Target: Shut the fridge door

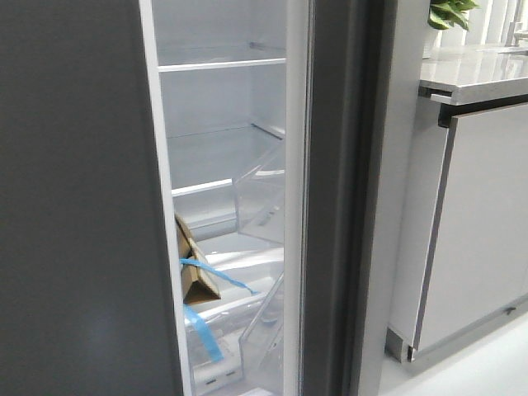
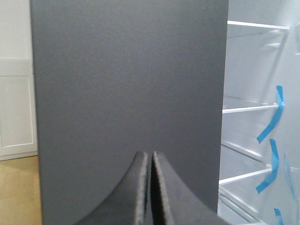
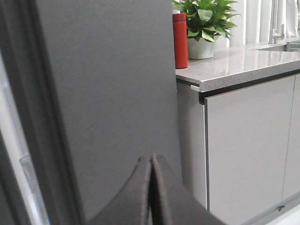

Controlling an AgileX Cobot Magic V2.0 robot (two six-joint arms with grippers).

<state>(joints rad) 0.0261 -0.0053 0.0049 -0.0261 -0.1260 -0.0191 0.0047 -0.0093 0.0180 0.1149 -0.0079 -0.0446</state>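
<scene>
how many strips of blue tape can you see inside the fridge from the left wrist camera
3: one blue tape strip high on the interior, one lower, and a small piece at the picture's edge. More may be hidden out of frame.

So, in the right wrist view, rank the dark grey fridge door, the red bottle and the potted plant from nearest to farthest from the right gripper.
1. Fridge door: directly ahead of the right gripper.
2. Red bottle: on the countertop, near its corner beside the door.
3. Potted plant: just behind the bottle, further along.
</scene>
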